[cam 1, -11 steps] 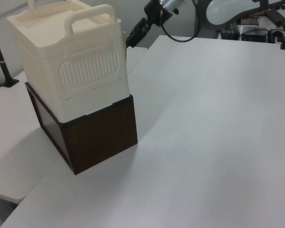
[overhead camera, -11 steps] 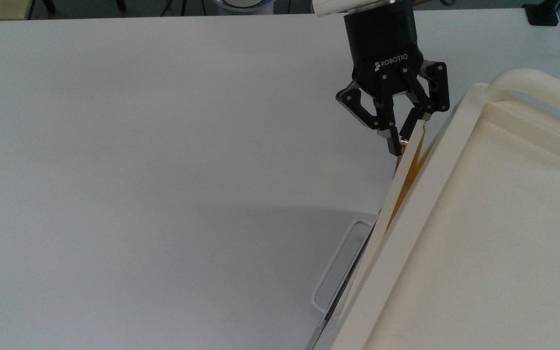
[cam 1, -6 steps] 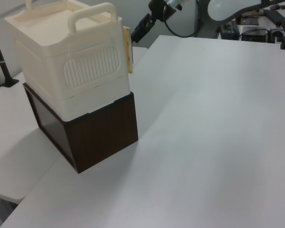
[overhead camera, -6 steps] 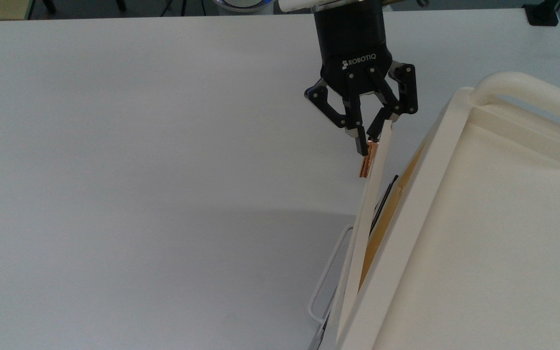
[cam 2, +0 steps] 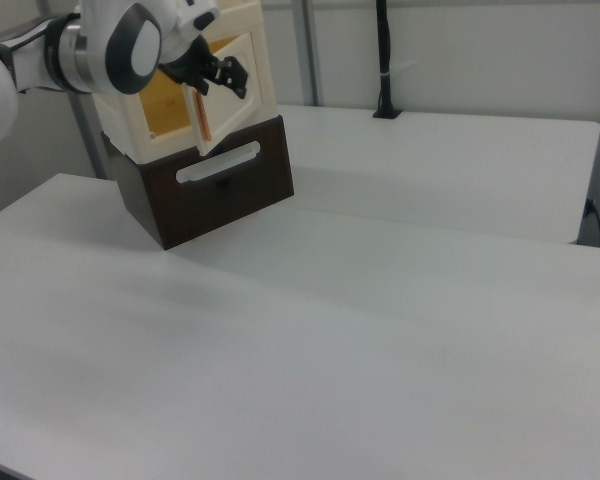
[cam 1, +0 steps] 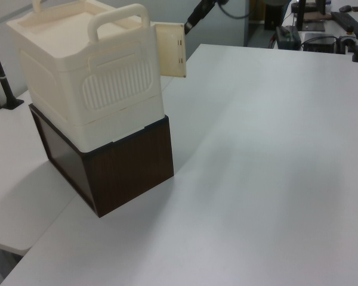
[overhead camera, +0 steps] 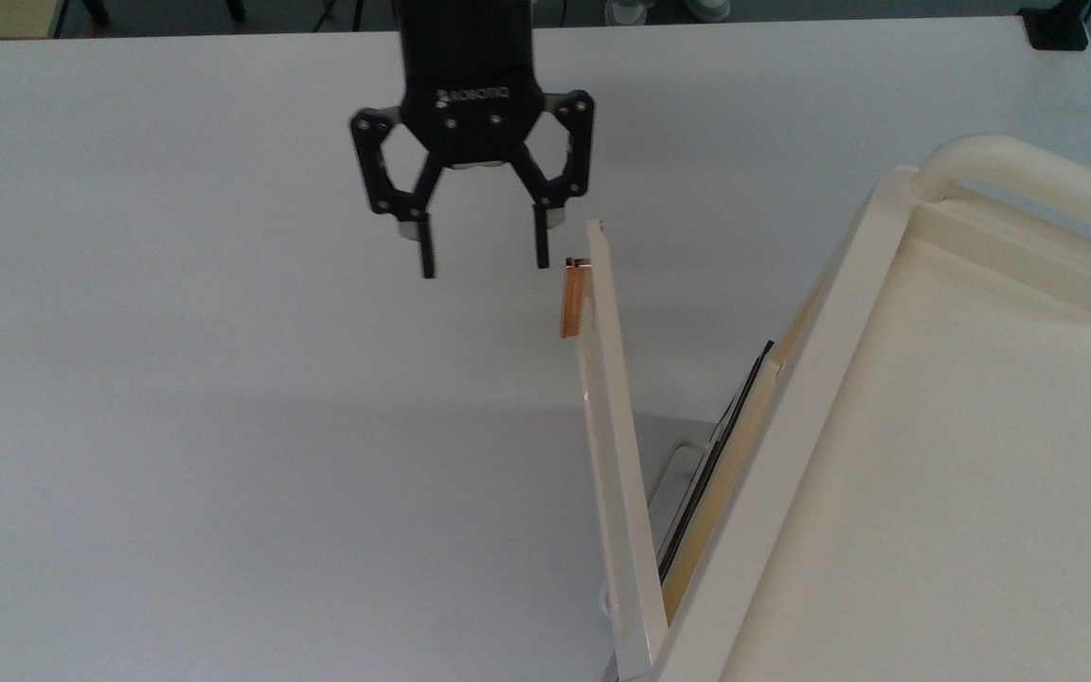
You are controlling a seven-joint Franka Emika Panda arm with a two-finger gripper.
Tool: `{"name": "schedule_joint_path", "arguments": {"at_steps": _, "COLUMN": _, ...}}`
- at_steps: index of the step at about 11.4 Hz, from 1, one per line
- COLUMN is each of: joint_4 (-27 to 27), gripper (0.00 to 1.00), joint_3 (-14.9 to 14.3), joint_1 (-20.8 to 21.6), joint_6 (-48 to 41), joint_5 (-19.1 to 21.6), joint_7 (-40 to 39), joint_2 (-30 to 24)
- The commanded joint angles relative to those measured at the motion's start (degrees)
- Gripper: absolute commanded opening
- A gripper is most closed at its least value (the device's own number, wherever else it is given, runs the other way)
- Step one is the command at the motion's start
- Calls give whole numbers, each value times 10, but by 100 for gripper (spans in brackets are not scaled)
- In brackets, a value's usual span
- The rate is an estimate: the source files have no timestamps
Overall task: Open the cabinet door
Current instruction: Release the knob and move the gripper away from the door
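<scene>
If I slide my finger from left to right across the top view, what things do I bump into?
end effector → copper handle → cabinet door → cabinet's cream top

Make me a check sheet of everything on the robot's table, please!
Surface: white table, bare.
Job's things: cabinet door swung open, copper handle on its free edge; cream cabinet sits on a dark brown box.
Clutter: nothing seen.
Grippers: pincer open, holding nothing, apart from the handle, on the top view's left of it.
Cables: black cable at the right view's right edge.
Surroundings: black post behind the table in the right view; second white table beside the cabinet.
</scene>
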Motion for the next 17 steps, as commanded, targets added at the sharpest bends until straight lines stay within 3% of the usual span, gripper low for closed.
{"name": "schedule_joint_path", "arguments": {"at_steps": 1, "joint_4": -10, "gripper": 100, "joint_3": 2, "joint_1": -50, "joint_6": -33, "joint_5": 5, "joint_7": -4, "joint_2": -31}}
{"name": "schedule_joint_path", "arguments": {"at_steps": 4, "joint_4": -9, "gripper": 100, "joint_3": 1, "joint_1": -72, "joint_6": -99, "joint_5": 8, "joint_7": -4, "joint_2": -58}}
{"name": "schedule_joint_path", "arguments": {"at_steps": 7, "joint_4": 7, "gripper": 100, "joint_3": 20, "joint_1": -58, "joint_6": -148, "joint_5": 15, "joint_7": 5, "joint_2": -62}}
{"name": "schedule_joint_path", "arguments": {"at_steps": 11, "joint_4": 42, "gripper": 100, "joint_3": 30, "joint_1": -21, "joint_6": -141, "joint_5": 8, "joint_7": 111, "joint_2": -22}}
{"name": "schedule_joint_path", "arguments": {"at_steps": 13, "joint_4": 53, "gripper": 100, "joint_3": 25, "joint_1": -6, "joint_6": -95, "joint_5": 1, "joint_7": 155, "joint_2": 0}}
{"name": "schedule_joint_path", "arguments": {"at_steps": 17, "joint_4": 94, "gripper": 100, "joint_3": 23, "joint_1": 9, "joint_6": -71, "joint_5": -94, "joint_7": 237, "joint_2": 56}}
